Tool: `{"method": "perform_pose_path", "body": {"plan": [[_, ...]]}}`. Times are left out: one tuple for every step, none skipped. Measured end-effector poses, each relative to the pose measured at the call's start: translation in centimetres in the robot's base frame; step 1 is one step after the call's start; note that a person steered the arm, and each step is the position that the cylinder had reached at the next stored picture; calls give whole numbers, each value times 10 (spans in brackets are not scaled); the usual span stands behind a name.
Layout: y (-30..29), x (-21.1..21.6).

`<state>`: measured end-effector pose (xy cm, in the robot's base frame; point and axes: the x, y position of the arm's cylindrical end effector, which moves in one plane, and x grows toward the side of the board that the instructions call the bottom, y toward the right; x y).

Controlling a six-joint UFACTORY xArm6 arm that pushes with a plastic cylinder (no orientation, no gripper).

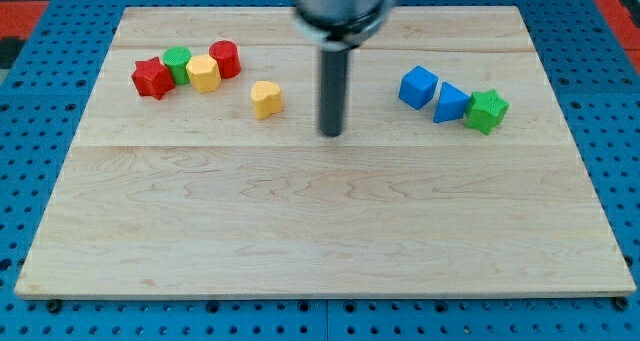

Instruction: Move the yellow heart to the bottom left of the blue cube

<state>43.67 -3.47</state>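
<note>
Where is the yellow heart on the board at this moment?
The yellow heart lies in the upper half of the board, left of centre, apart from the four-block cluster on its left. My tip stands to its right, not touching it.

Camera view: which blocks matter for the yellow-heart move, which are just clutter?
Job:
- yellow heart
- blue cube
- my tip, between the two, touching neither

Clutter:
- red star
- green cylinder
- yellow hexagon
- red cylinder
- blue triangle
- green star
</note>
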Motion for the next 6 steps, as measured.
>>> {"method": "perform_pose_path", "body": {"plan": [[-88, -15], [-80, -55], [-60, -56], [-14, -56], [-34, -69], [34, -65]]}}
